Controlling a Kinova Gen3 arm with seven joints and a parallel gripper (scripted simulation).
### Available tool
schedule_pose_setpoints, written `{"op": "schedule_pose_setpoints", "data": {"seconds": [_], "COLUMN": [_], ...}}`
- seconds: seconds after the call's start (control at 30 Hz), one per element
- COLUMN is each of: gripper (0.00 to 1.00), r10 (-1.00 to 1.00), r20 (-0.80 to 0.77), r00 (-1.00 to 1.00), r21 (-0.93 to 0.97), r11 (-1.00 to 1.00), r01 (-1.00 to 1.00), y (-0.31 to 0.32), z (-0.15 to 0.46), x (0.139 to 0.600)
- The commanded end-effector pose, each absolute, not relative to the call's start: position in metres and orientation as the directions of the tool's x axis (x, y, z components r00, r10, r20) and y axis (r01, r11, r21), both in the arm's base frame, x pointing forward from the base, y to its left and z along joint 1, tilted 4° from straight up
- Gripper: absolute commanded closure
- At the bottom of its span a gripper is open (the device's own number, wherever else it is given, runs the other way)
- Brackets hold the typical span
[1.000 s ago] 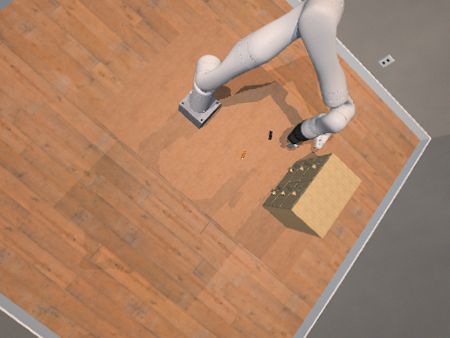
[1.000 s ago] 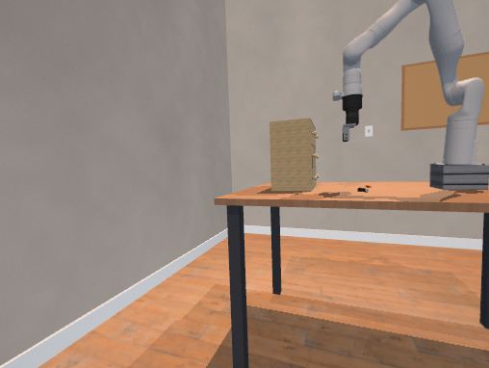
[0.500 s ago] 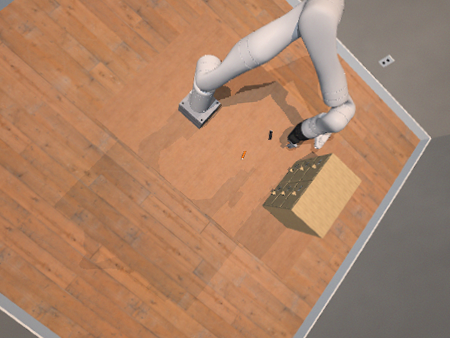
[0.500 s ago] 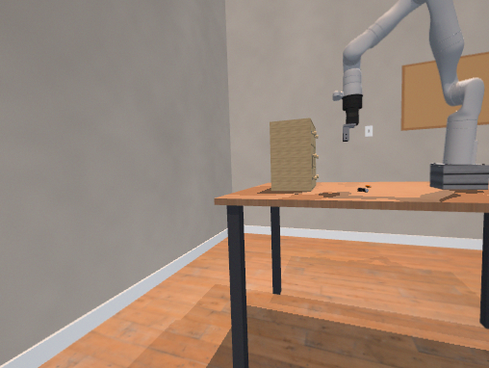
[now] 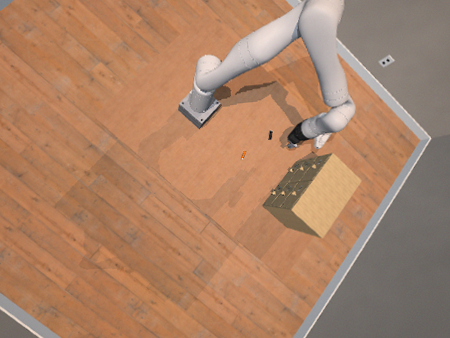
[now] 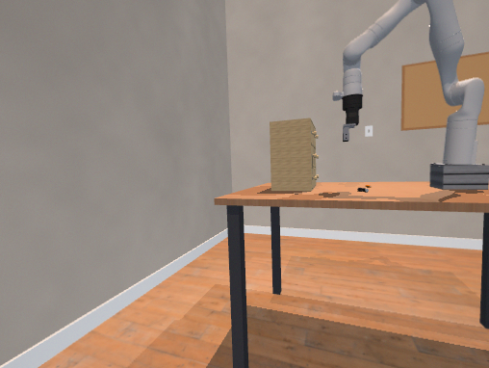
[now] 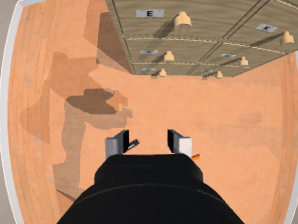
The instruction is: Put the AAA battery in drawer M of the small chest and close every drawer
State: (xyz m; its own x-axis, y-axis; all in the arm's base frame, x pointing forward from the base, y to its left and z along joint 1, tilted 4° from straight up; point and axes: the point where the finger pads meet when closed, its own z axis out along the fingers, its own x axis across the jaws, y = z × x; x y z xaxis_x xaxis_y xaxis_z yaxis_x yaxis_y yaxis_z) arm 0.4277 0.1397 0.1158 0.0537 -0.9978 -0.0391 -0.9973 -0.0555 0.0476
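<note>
The small wooden chest stands upright, with two columns of three knobbed drawers, all looking pushed in. The top left drawer in the wrist view reads E; the other labels are too small to read surely, so I cannot tell which is M. A small black piece and a small orange piece lie on the table; which is the AAA battery is not clear. My gripper is open and empty, high above the table in front of the chest.
The table carries the arm's base, across from the chest's drawer front. Knobs stick out from the drawers towards the gripper's side. The black piece lies nearer the gripper than the orange one in the top view.
</note>
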Motion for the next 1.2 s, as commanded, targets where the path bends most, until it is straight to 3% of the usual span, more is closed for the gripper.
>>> {"op": "schedule_pose_setpoints", "data": {"seconds": [0.0, 1.17], "gripper": [0.0, 0.0], "r10": [-0.998, -0.998], "r20": [-0.04, -0.04], "r00": [0.054, 0.054], "r21": [0.045, -0.004], "r11": [-0.055, -0.054], "r01": [-0.997, -0.999], "y": [0.1399, 0.1402], "z": [0.1164, 0.1116], "x": [0.4282, 0.4313]}}
